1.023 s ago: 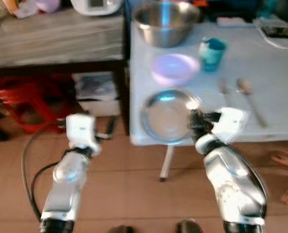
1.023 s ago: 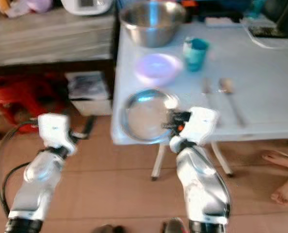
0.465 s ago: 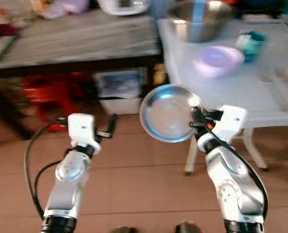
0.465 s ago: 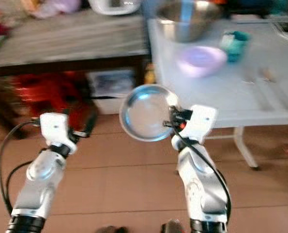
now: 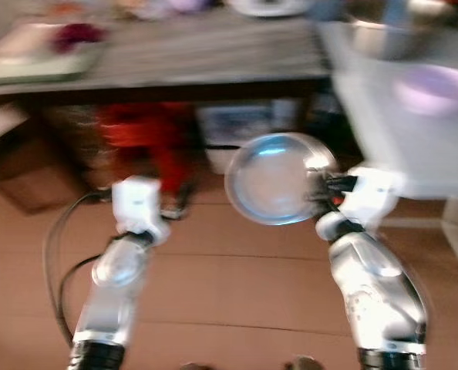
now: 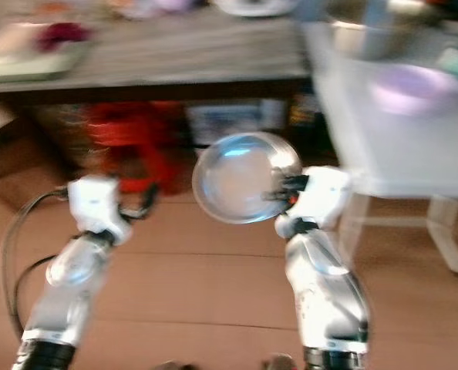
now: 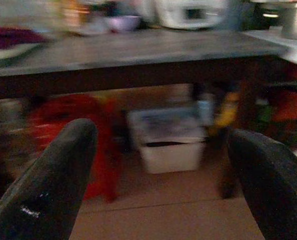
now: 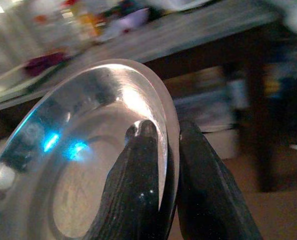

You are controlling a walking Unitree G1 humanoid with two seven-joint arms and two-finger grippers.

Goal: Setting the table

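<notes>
My right gripper (image 5: 321,185) is shut on the rim of a shiny steel plate (image 5: 274,179), which it holds up in the air over the floor, off the white table (image 5: 383,131). In the right wrist view its two black fingers (image 8: 138,185) pinch the steel plate (image 8: 83,165) at its edge. On the white table stand a lilac bowl (image 5: 433,85) and a big steel bowl (image 5: 383,35). My left gripper (image 7: 158,170) is open with nothing between its fingers (image 7: 53,175), held low in front of the dark side table (image 5: 175,58).
The long grey-topped side table stands to the left of the white table, with blurred items and a green tray (image 5: 36,62) on it. Under it are a red stool (image 5: 140,131) and a white box (image 5: 244,123). The floor is brown tile. The views are blurred.
The whole view has swung left, so the white table now lies at the right edge. The plate, first over the table's front edge, now hangs over the floor, gripped by my right gripper throughout.
</notes>
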